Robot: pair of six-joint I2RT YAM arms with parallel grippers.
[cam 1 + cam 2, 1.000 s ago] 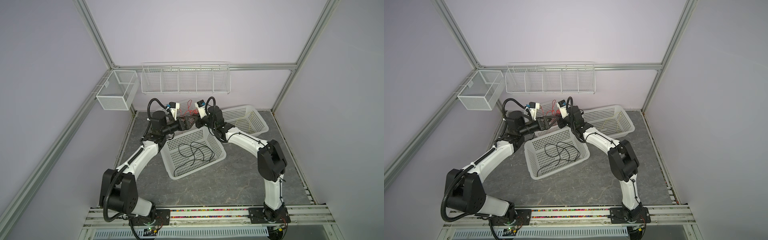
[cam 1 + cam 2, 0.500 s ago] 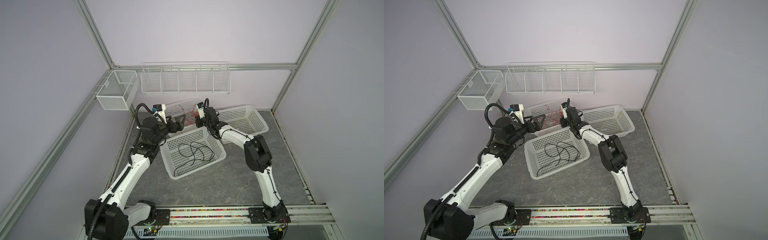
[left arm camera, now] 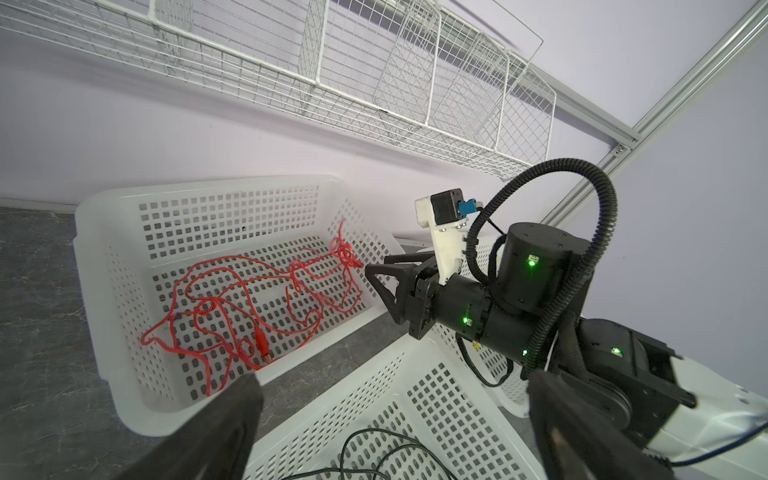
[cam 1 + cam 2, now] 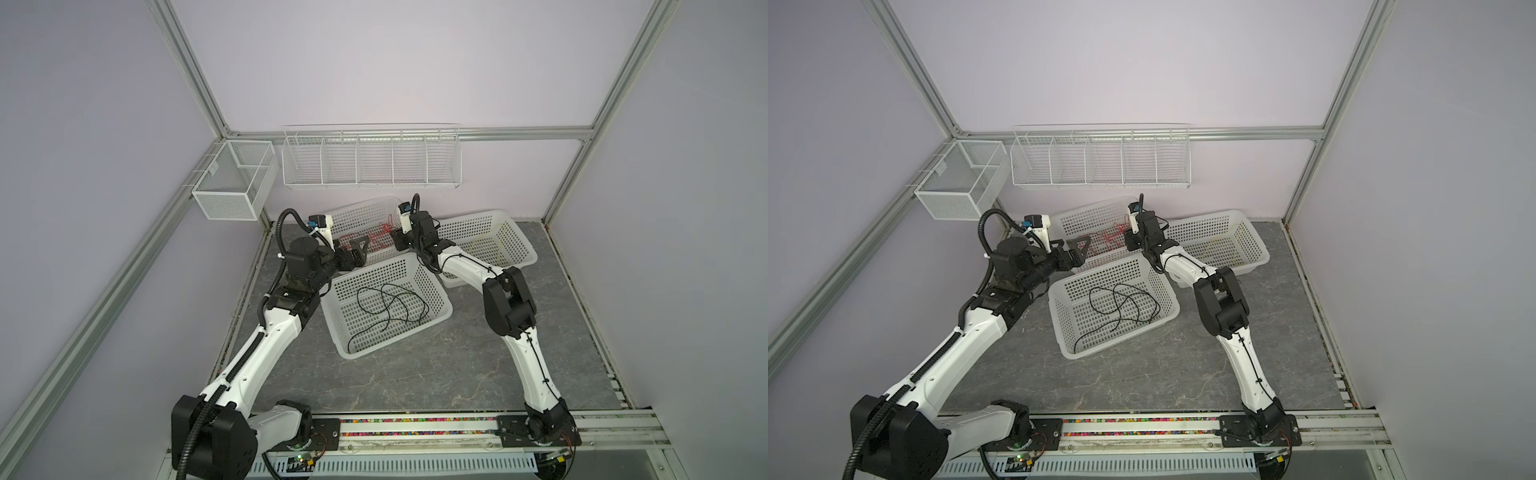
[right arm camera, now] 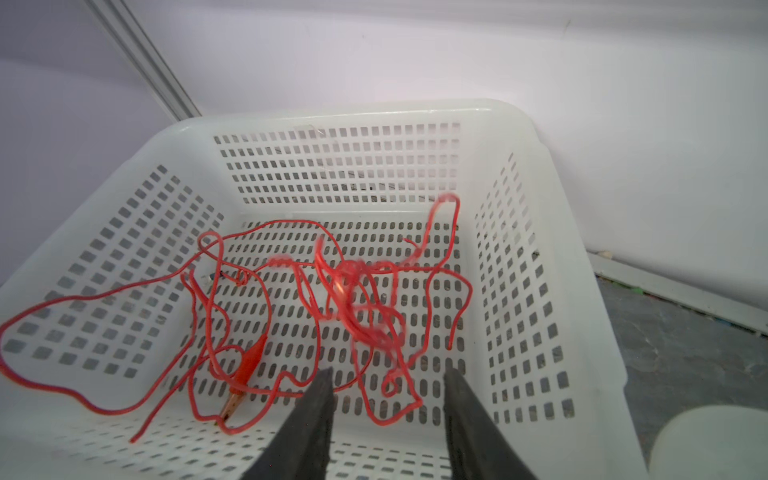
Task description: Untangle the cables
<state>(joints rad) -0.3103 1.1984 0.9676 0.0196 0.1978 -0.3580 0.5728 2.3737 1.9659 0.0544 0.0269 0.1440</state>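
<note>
Red cables lie tangled in a white basket

You are seeing the red cables lying tangled in the back basket, while the black cable is lying loosely looped in the front basket.

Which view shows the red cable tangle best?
Left wrist: the whole red cable tangle lies sharp and unobstructed in its basket. Right wrist shows the tangle closer, but its knot is blurred. In both top views it is tiny.
</note>
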